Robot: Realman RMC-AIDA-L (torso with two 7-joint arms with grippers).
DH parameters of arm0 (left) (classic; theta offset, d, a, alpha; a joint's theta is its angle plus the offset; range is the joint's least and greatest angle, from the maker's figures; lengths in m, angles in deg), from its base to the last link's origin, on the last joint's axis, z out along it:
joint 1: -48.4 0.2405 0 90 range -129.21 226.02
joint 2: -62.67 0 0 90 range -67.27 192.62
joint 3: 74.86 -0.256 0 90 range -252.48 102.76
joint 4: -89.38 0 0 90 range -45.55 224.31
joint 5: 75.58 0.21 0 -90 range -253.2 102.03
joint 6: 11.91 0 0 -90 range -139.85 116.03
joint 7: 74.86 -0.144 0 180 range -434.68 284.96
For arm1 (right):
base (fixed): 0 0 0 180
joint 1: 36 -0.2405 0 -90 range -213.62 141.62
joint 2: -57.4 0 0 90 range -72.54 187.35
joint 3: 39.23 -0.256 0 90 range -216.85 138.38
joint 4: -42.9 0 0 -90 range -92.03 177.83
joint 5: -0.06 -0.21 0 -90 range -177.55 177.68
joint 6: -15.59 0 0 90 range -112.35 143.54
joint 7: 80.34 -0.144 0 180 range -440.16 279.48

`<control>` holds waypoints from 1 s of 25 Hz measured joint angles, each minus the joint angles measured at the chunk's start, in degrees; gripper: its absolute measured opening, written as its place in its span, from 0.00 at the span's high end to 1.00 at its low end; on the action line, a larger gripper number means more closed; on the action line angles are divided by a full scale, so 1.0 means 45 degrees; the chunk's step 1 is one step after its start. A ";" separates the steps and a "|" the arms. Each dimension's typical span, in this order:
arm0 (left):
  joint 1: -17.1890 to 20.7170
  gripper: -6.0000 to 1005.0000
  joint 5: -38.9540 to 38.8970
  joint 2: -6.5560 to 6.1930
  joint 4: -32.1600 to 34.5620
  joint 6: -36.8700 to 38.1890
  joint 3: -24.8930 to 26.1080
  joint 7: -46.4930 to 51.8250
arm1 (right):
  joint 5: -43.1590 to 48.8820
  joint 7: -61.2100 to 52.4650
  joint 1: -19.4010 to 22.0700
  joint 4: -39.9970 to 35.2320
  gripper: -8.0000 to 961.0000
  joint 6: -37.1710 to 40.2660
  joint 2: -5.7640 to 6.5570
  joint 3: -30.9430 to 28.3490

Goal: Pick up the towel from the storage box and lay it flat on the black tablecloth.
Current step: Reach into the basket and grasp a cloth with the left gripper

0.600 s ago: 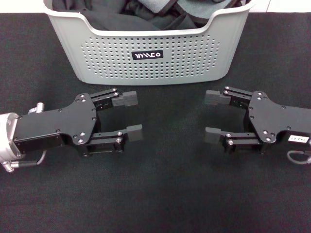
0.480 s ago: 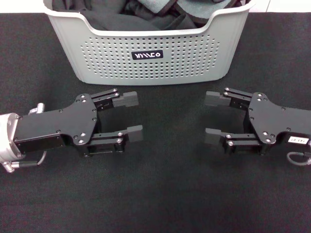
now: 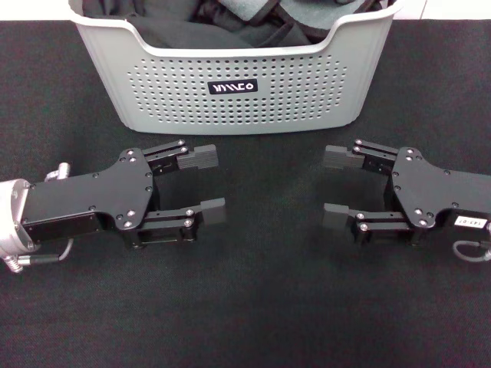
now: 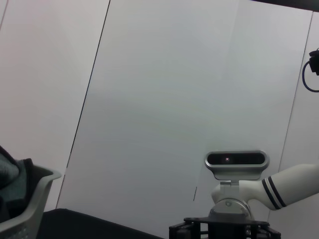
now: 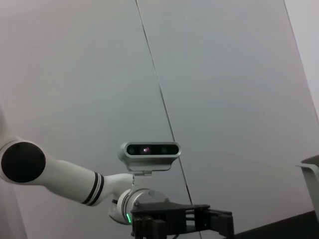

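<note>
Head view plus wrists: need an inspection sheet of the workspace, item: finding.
Surface: black tablecloth covers the table, flat, bare in front of the box.
Job's things: storage box stands upright at the far edge, logo plate facing the robot; towel not identifiable, no yellow face visible.
Clutter: black garments and a grey cloth piled inside the box.
Grippers: left gripper and right gripper both open, empty, well above the cloth in front of the box, tips facing each other.
Cables: grey cable looped at the left wrist; another cable at the right wrist.
Surroundings: plain white wall panels in both wrist views.
</note>
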 joint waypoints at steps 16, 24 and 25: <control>-0.1286 0.24 -0.0634 0.0366 0.7684 -0.3070 0.0260 0.6464 | -0.0019 0.0107 0.0718 0.0167 0.11 -0.1200 0.0078 -0.0618; -0.3597 0.25 0.2670 0.0800 0.8808 -0.6782 -0.0364 0.8426 | -0.0292 0.0412 0.1362 0.0512 0.11 -0.1265 0.0007 -0.0654; -0.3781 0.25 0.2998 0.0904 0.8857 -0.7149 -0.0544 0.8472 | -0.0352 0.0526 0.1316 0.0708 0.11 -0.1275 0.0006 -0.0656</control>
